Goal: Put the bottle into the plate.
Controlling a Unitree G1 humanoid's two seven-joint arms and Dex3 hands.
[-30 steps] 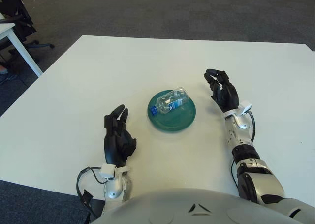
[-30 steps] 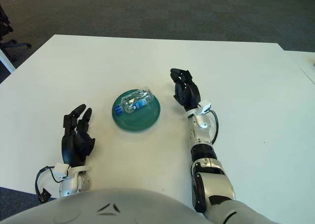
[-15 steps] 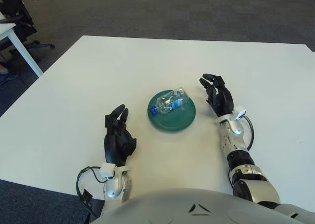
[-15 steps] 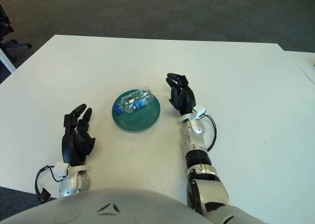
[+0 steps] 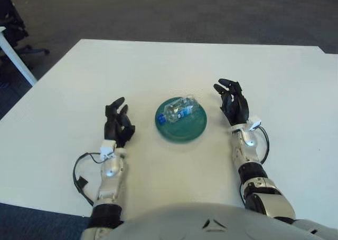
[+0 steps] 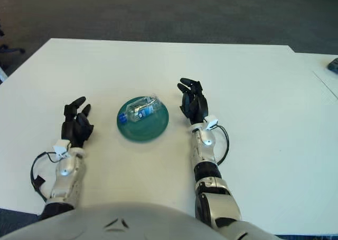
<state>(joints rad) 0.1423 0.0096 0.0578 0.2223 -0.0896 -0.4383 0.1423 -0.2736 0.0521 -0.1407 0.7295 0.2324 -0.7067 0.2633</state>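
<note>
Our right hand (image 5: 232, 99) hovers empty over the white bench top (image 5: 296, 97), fingers loosely spread, just beside the right rim of the round dark green plate (image 5: 182, 132). Our left hand (image 5: 117, 125) lies open toward the left edge. The small clear plastic bottle with blue cap and label (image 5: 178, 109) lies on its side inside the plate, mid-bench. We judge it light, smooth and prone to rolling; its labelled middle would suit a grasp best.

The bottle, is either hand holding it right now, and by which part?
Neither. The bottle lies on its side in the green plate; the left hand and right hand are open on either side.
</note>
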